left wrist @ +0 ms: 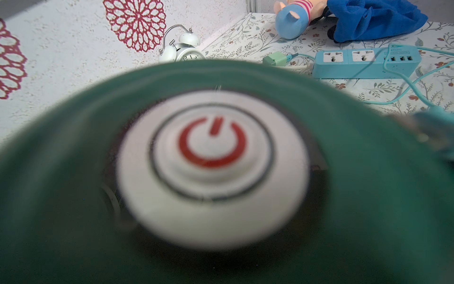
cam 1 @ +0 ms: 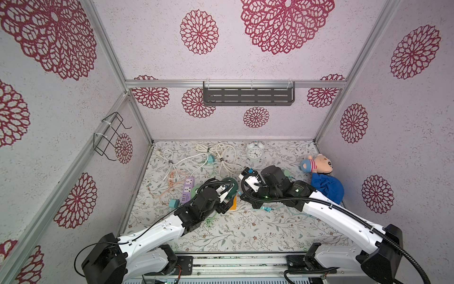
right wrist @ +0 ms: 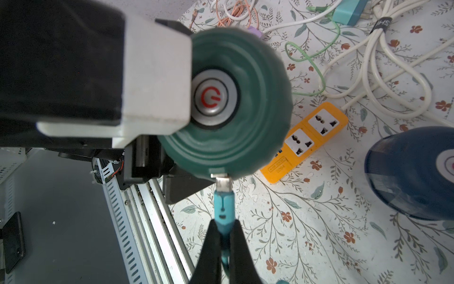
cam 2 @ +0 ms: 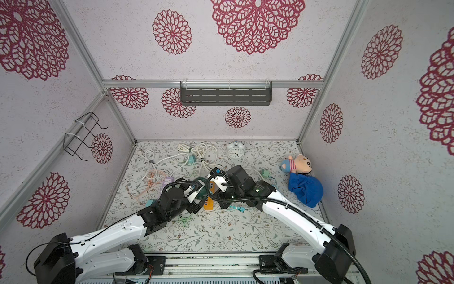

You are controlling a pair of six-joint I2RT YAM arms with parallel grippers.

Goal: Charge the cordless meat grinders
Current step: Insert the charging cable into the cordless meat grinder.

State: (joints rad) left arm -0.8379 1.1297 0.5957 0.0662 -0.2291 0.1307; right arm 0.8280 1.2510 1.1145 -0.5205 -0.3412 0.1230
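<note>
While I ran the plugging step on the dark green grinder (cam 1: 232, 185), both top views showed it in the middle of the table (cam 1: 245, 233) beneath the meeting wrists of the left arm (cam 1: 152, 231) and right arm (cam 2: 294, 210), just beside the orange power strip (cam 2: 208, 201); neither pincer could be read from there. Left wrist view: the grinder's dome (left wrist: 73, 196) filled the frame, its silver button (left wrist: 212, 169) square to the lens; no jaws were visible. Right wrist view: the left gripper (right wrist: 162, 172) stood spread wide about the grinder's body under the dome, which I judged a bracing grip. The right gripper (right wrist: 222, 228) was pinched narrow on the teal plug (right wrist: 222, 209), whose metal tip (right wrist: 221, 183) met the port (right wrist: 217, 172) on the dome's rim, much of it bare. I judged insertion unfinished; the next move called for a straight push along the plug's axis, the grinder held fast. The navy blue grinder (right wrist: 412, 172) stood apart.
</note>
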